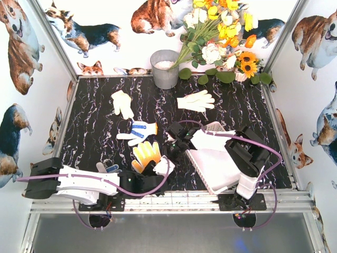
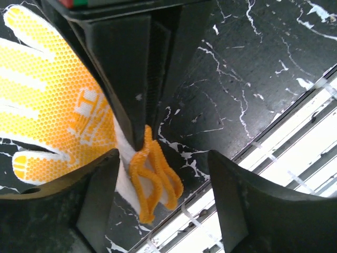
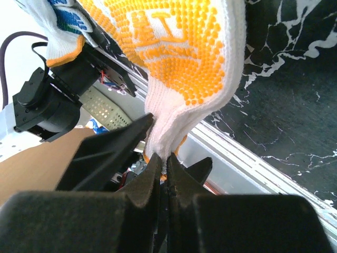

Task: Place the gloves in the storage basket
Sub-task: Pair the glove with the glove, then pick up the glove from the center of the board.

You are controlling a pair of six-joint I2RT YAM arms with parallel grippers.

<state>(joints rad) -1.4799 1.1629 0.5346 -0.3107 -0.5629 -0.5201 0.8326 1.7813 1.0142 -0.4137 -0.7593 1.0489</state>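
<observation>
glove: knit cloth (raised yellow dots) | tabletop: glossy marble-look | bucket: matt metal

Five gloves on the counter: two plain white gloves far, two blue-dotted gloves, one yellow-palmed glove. One white basket, one grey bucket, one flower bunch.

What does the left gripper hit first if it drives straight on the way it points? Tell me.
The left gripper would most likely meet the orange-edged cuff of the yellow glove first; it lies between the open jaws, pinched by the right gripper. Depth is unclear.
</observation>
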